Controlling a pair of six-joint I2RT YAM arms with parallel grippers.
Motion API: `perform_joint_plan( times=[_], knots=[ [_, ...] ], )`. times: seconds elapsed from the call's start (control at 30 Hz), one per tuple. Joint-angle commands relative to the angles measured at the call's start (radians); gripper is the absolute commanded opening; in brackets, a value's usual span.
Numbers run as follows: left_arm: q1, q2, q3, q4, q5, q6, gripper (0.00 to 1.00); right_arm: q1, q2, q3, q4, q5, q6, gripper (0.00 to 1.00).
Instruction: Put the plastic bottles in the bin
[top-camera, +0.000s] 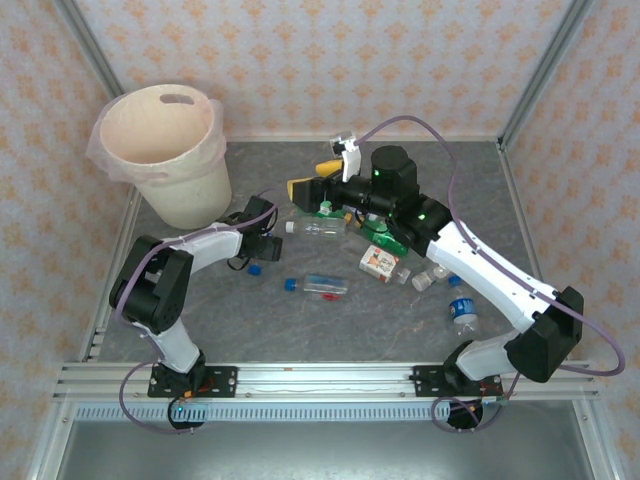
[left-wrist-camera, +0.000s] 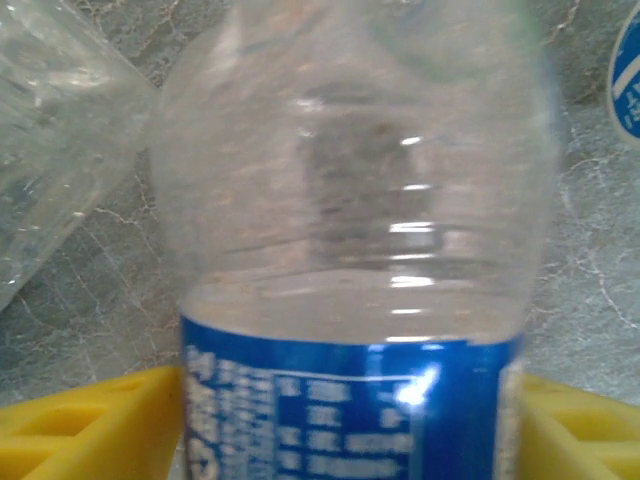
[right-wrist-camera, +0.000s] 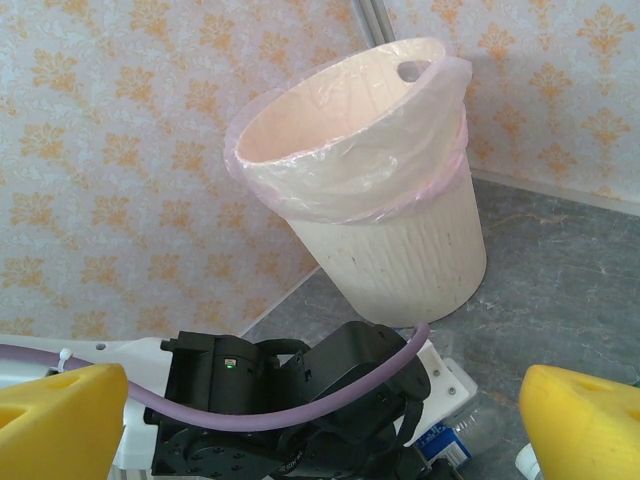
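Note:
A clear plastic bottle with a blue label (left-wrist-camera: 350, 250) lies on the grey table between the yellow fingers (left-wrist-camera: 90, 425) of my left gripper (left-wrist-camera: 350, 430), which are closing around it. In the top view, that left gripper (top-camera: 258, 240) points down just right of the cream bin (top-camera: 190, 190). My right gripper (top-camera: 305, 188) hovers open and holds nothing, facing the bin (right-wrist-camera: 400, 260). More bottles lie about: a clear one (top-camera: 318, 230), a blue-capped one (top-camera: 320, 286), a blue-labelled one (top-camera: 462, 312) and a green one (top-camera: 345, 212) under the right arm.
A second clear bottle (left-wrist-camera: 50, 130) lies close on the left of the first one, and a blue cap (left-wrist-camera: 628, 80) sits at its right. An orange-and-white carton (top-camera: 380, 262) and small bottles (top-camera: 430, 275) lie mid-table. Patterned walls close in the back and sides.

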Motion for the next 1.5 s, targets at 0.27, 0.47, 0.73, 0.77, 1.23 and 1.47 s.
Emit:
perform_joint_plan(
  times=[0.27, 0.47, 0.73, 0.77, 1.23, 1.47],
  knots=[
    [-0.009, -0.067, -0.019, 0.005, 0.04, -0.034, 0.55, 0.0, -0.003, 0.023, 0.016, -0.014, 0.001, 1.0],
    [-0.02, -0.153, -0.022, 0.0, 0.039, -0.068, 0.56, 0.0, -0.003, 0.023, 0.016, -0.023, 0.004, 1.0],
    [-0.023, -0.387, 0.01, 0.021, 0.015, -0.143, 0.54, 0.0, -0.001, 0.024, 0.025, -0.056, 0.009, 1.0],
    [-0.023, -0.422, 0.023, 0.022, -0.002, -0.146, 0.54, 0.0, -0.002, 0.023, 0.026, -0.062, 0.01, 1.0],
    [-0.011, -0.612, 0.295, 0.037, -0.34, -0.051, 0.51, 0.008, -0.035, 0.007, 0.056, -0.101, 0.021, 1.0],
    [0.127, -0.512, 0.476, 0.034, -0.34, -0.028, 0.51, 0.011, -0.056, -0.001, 0.062, -0.085, 0.019, 1.0]
  ],
)
